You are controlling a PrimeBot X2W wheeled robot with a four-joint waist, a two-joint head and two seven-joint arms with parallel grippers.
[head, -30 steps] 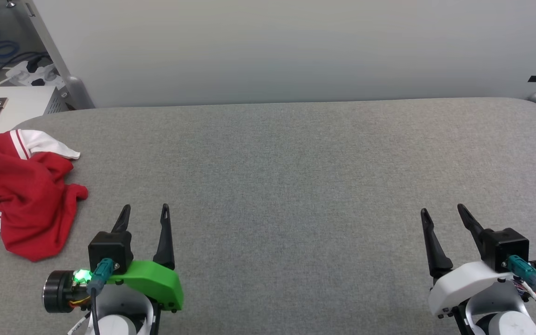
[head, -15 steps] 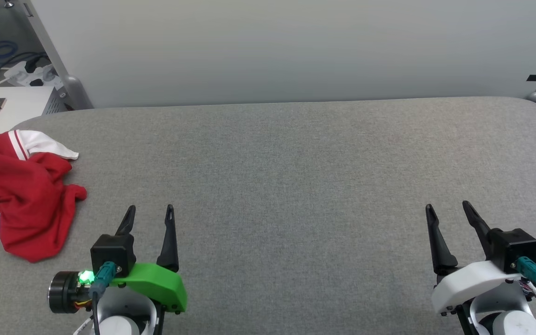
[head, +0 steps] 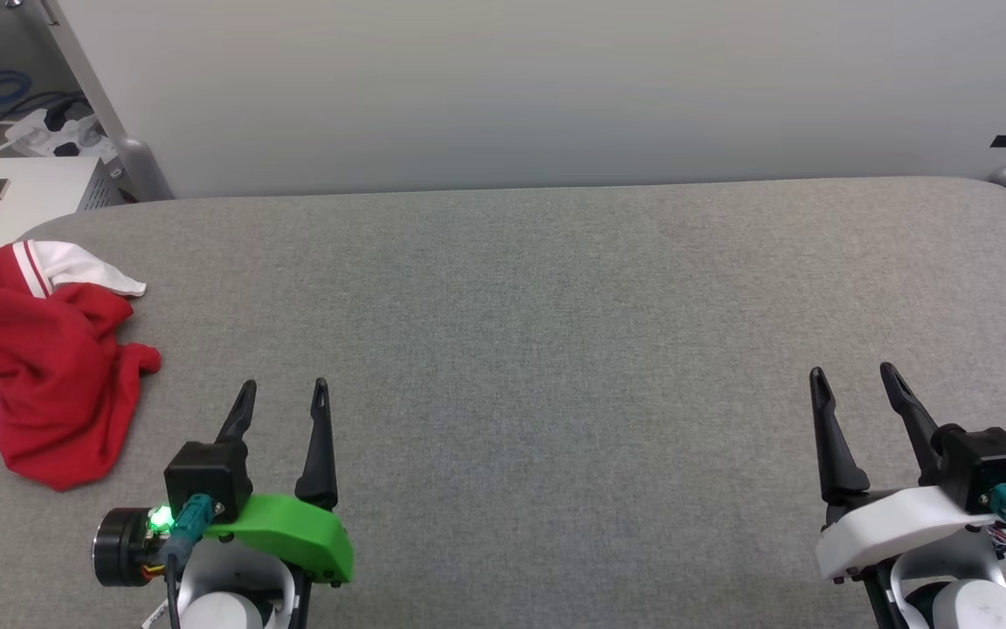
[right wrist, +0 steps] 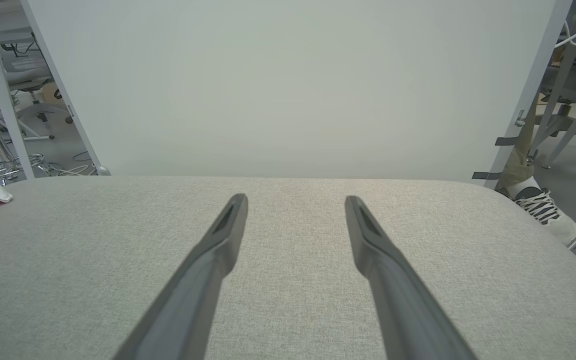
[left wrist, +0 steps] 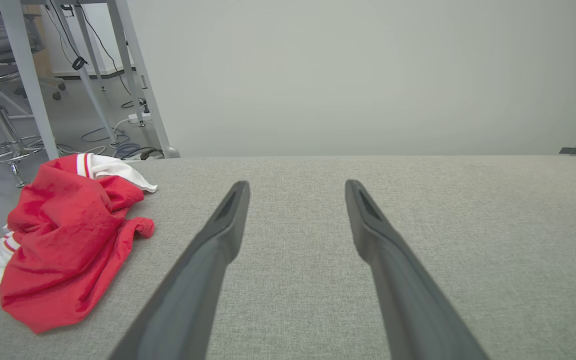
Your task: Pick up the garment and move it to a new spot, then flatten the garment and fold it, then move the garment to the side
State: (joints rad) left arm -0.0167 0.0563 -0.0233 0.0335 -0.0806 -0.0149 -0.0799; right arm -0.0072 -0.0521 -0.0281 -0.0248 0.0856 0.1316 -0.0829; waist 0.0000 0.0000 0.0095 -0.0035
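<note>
Garment: the red jersey T-shirt [head: 40, 367] lies crumpled in a heap at the far left edge of the grey padded table [head: 555, 332]. A white sleeve [head: 84, 266] with striped trim lies at the back of the heap, and any print is hidden in the folds.
Left pincer: my left gripper [head: 284, 384] is over the table near the heap's right side, not touching it. Its fingers are spread wide and it holds nothing.
Right pincer: my right gripper [head: 851, 370] is at the table's right side, well apart from the T-shirt. Its fingers are equally wide and it is empty.
Done so far: nothing, by my judgement, since the T-shirt lies bunched and ungrasped.
Left to do: the pickup, the carry to a new spot, flattening, folding, and the final move aside.
Step in hand: I judge this the start of the pickup, with my left gripper the nearer.
Likely new spot: the broad middle of the table, between my grippers.
</note>
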